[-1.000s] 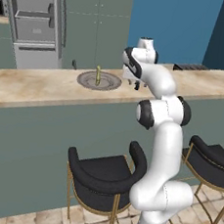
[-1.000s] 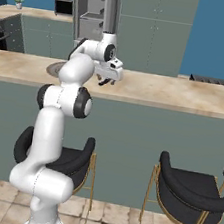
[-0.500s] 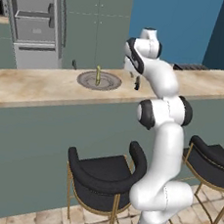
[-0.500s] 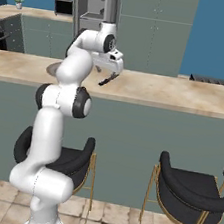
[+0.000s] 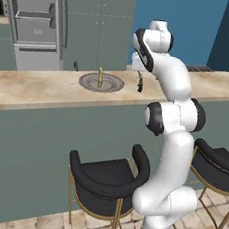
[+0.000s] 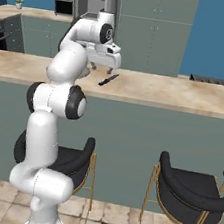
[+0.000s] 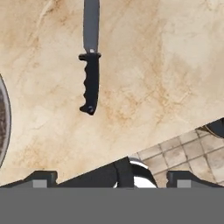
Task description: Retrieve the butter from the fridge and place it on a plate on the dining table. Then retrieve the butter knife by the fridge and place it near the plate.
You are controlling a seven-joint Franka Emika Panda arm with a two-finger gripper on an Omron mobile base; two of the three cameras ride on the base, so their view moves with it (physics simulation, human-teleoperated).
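A kitchen with grey-green cabinets and a blue back wall lies behind the dining table (image 5: 34, 89), whose long beige marbled top runs across both base views, with black gold-legged stools (image 5: 104, 178) along its front. At far left in the left base view stands the fridge (image 5: 33, 24), its door open and its grey shelves showing. Further right, on the tabletop, rests the round grey plate (image 5: 101, 82) with the pale butter (image 5: 100, 77) stick on it, standing upright. Just right of the plate, apart from it, lies the butter knife (image 5: 139, 83) flat on the stone; the hand view shows its black handle and grey blade (image 7: 90, 65) with the plate's rim at that view's left edge. The gripper (image 7: 111, 177) hangs above the knife with its jaws spread wide, holding nothing, both fingertips (image 7: 41, 177) clear of the knife.
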